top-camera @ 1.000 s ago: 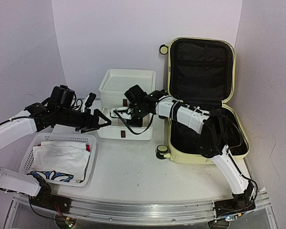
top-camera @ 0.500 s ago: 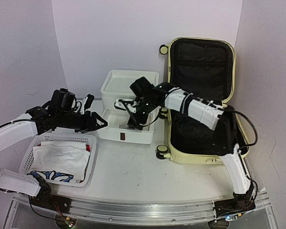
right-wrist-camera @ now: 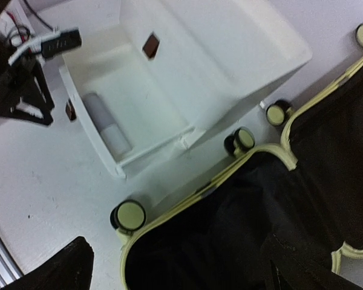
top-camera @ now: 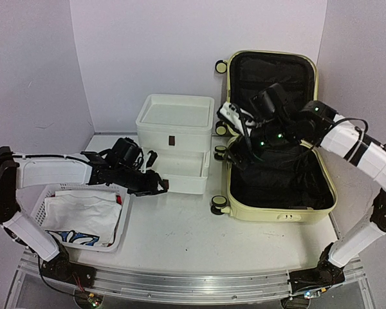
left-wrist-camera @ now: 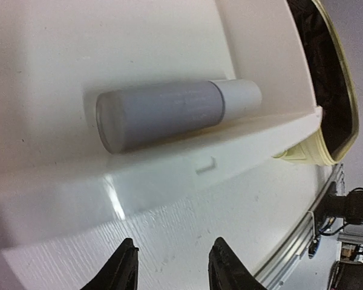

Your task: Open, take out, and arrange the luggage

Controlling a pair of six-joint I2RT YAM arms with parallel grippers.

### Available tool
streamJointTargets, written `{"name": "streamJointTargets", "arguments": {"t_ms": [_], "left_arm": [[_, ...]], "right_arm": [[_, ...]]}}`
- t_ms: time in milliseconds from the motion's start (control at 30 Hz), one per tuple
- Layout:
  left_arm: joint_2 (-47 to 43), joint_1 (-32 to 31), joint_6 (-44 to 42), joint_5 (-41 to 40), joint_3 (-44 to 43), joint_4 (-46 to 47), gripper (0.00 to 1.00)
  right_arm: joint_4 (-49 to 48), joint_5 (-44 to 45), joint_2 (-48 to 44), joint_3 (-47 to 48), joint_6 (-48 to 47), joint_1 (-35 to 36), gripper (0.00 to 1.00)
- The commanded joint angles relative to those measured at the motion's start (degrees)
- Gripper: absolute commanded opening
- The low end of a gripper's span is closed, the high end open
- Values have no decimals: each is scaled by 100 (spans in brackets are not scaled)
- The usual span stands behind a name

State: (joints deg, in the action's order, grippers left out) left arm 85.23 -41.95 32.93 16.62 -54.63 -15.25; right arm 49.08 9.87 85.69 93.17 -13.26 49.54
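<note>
Probably to nudge it shut, I hold my left claw [left-wrist-camera: 173, 251] half-open and empty, the drawer front [left-wrist-camera: 169, 178] just ahead of it.

Grey bottle [left-wrist-camera: 160, 115], white cap, lies in drawer [left-wrist-camera: 60, 54] along front wall. Hand [left-wrist-camera: 173, 257] outside drawer, fingertips [left-wrist-camera: 126, 269] apart. Luggage [left-wrist-camera: 337, 115] at right.

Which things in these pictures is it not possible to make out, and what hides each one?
- Top view: floor of the pale yellow hard-shell suitcase; the right arm crosses it, and the black lining is too dark.
- Right wrist view: fingers of the right tool; cut off by the bottom edge.
- Top view: whatever lies under the white cloth in the white perforated plastic basket; the cloth covers it.
</note>
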Motion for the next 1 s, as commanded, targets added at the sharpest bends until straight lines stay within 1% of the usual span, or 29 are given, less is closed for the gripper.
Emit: {"name": "streamJointTargets", "arguments": {"t_ms": [0, 167, 267, 367, 433, 500, 600, 633, 667, 700, 733, 767, 800, 833, 900, 967], "left_arm": [[298, 7, -196, -750, -574, 474, 38], [727, 16, -524, -1206, -1055, 527, 36], [945, 12, -605, -1428, -1379, 530, 37], [1185, 12, -736, -1602, -1707, 523, 38], [1319, 12, -757, -1895, -1872, 531, 38], [1473, 12, -805, -1998, -2082, 542, 38], [1670, 12, -833, -2105, -2320, 561, 36], [1693, 12, -863, -2063, -2373, 574, 36], [1675, 12, -955, -1986, -2410, 587, 38], [1665, 12, -1026, -1920, -2438, 595, 42], [1682, 18, -1098, -1857, -2483, 593, 48], [1705, 50, -1174, -1752, -2566, 572, 51], [1681, 119, -1190, -1605, -2588, 518, 53], [1601, 167, -1196, -1395, -2526, 511, 55], [1292, 196, -1312, -1300, -2325, 514, 61], [877, 201, -1633, -1179, -2106, 521, 71]], "right_arm": [[-1, 156, -291, -998, 656, 6, 98], [-53, 443, -710, -1874, 1046, -13, 98], [-52, 594, -983, -2258, 1153, -8, 98], [-45, 711, -1353, -2557, 1262, -23, 98], [-46, 765, -1611, -2727, 1281, -21, 98], [-39, 772, -1816, -2862, 1485, -23, 98], [-33, 735, -1959, -3025, 1606, -36, 98], [-104, 579, -1944, -3046, 1647, -43, 98], [-244, 376, -1872, -3057, 1698, -50, 98], [-423, 169, -1744, -3042, 1728, -69, 98], [-594, 39, -1576, -2990, 1793, -119, 98], [-775, -47, -1356, -2908, 1900, -173, 98], [-1010, -257, -1042, -2818, 2043, -285, 98], [-1251, -590, -805, -2703, 2326, -499, 98], [-1679, -1300, -288, -2373, 3139, -1007, 98], [-2017, -1843, 243, -1934, 3574, -1323, 98]]}}
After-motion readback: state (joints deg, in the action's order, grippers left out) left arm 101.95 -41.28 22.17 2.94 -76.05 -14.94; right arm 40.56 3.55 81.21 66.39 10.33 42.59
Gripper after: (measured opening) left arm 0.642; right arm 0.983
